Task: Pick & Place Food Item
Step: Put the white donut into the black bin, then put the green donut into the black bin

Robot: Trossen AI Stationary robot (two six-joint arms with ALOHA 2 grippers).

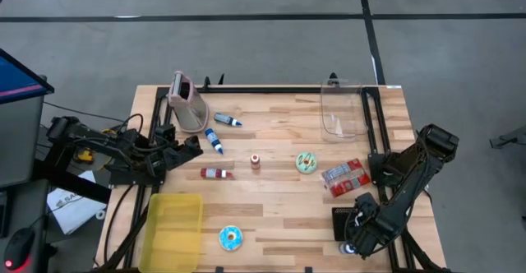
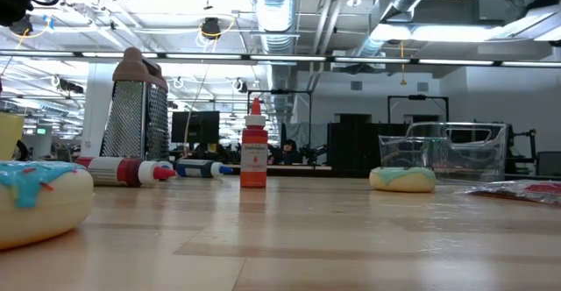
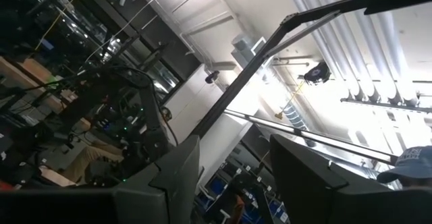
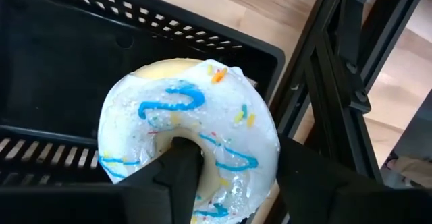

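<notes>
A white-frosted doughnut [image 4: 189,136] with blue squiggles and sprinkles lies at a corner of the black slotted basket [image 4: 61,55], near the table's front right [image 1: 348,220]. My right gripper [image 4: 233,166] points down over it, open. One finger stands in the doughnut's hole and the other outside its ring. In the high view only a bit of the doughnut [image 1: 348,247] shows under my right gripper [image 1: 355,242]. My left gripper [image 1: 196,144] waits at the table's left, open and tipped upward [image 3: 236,150], with nothing between its fingers. My right gripper comes from above with one finger [image 4: 177,166] in the doughnut's hole and the other [image 4: 307,173] just outside the ring's side [image 4: 260,143]. I cannot tell whether either finger touches the ring. The doughnut sits on the basket.
A blue-frosted doughnut [image 1: 231,238] lies by a yellow bin [image 1: 174,226] at the front left. A green-frosted doughnut [image 1: 306,162], a red packet [image 1: 344,176], small bottles [image 1: 216,173], a grater [image 1: 187,102] and a clear container [image 1: 341,113] are spread across the table.
</notes>
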